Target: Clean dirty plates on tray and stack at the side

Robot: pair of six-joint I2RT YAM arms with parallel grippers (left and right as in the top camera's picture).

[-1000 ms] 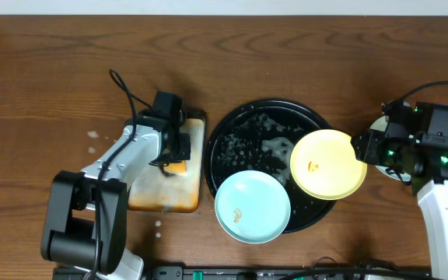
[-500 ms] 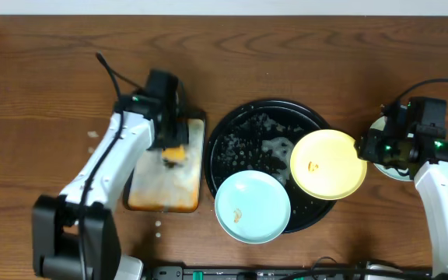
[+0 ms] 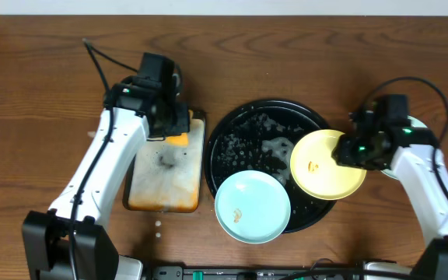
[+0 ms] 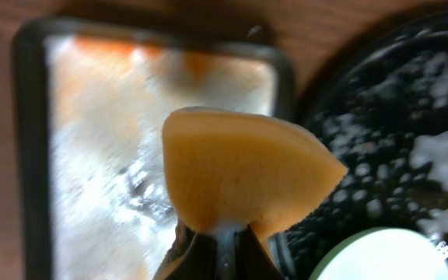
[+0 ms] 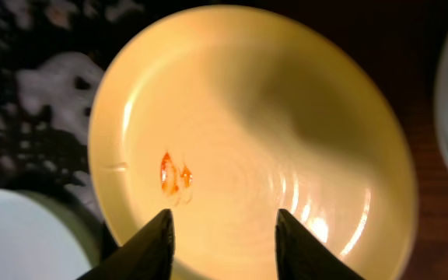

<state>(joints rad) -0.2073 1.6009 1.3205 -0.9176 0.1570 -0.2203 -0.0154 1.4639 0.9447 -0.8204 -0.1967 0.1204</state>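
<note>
— Left claw [image 4: 222,239]?
— Pinching the orange sponge [image 4: 239,167] tight, foamy pan [image 4: 92,163] lying beneath, black tray [image 4: 364,117] to its right.
— Right claw [image 5: 224,224]?
— Jaws standing apart over the yellow plate [image 5: 286,132], mint plate [image 5: 6,233] at its left. Earlier it was waiting off the tray.

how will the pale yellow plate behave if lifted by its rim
Probably stiff: the pale yellow round plate keeps a crisp, even rim. Likely slippery, since it glistens and the foamy round black tray beneath is wet. It overhangs the tray's edge, so it may tip.
</note>
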